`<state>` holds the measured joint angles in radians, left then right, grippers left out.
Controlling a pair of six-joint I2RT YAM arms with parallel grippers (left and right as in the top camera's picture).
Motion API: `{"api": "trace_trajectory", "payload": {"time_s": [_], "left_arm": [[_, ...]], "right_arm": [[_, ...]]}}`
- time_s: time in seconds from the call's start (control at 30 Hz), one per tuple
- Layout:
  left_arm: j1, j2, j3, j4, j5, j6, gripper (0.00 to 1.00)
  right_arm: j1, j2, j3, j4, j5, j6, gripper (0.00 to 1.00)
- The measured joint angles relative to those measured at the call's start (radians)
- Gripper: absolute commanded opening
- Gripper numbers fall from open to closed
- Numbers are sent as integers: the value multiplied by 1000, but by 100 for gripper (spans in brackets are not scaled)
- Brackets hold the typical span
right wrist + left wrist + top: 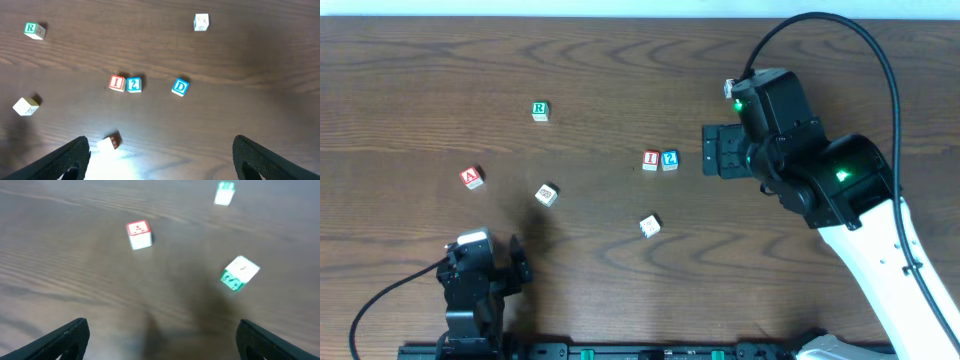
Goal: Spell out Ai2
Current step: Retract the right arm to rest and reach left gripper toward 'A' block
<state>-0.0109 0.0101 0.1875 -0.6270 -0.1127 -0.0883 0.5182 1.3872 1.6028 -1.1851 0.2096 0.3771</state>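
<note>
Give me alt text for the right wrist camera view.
Red I cube and blue 2 cube sit touching side by side on a wooden table, a blue D cube nearby, seen past the open, empty right gripper.

Table (pixel 400 80) dark brown, wavy wood grain; white-edged cubes noted: red "A" cube (pixel 471 177), red "I" cube (pixel 651 160), blue "2" cube (pixel 670 160), green "R" cube (pixel 540 110), blue "D" cube (pixel 180 86), and a white cube (pixel 239 273) with a green-printed side.

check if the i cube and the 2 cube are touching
Touching. The right wrist view shows the I cube and 2 cube side by side, no gap between them.
</note>
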Motion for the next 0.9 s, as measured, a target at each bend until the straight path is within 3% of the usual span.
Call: {"api": "trace_trajectory", "payload": {"time_s": [0.27,0.53,0.73,0.9], "left_arm": [[0,0,0,89,22,-100,95],[0,35,0,54,-117,-255,95],[0,207,6,121,-155,-283,95],[0,398,77,189,-162,-281,95]], "right_arm": [[0,0,0,-13,0,-35,97],[-3,0,0,8,38,-49,99],[-56,-36,-1,3,50,-49,99],[-90,-211,-1,-75,49,-75,99]]}}
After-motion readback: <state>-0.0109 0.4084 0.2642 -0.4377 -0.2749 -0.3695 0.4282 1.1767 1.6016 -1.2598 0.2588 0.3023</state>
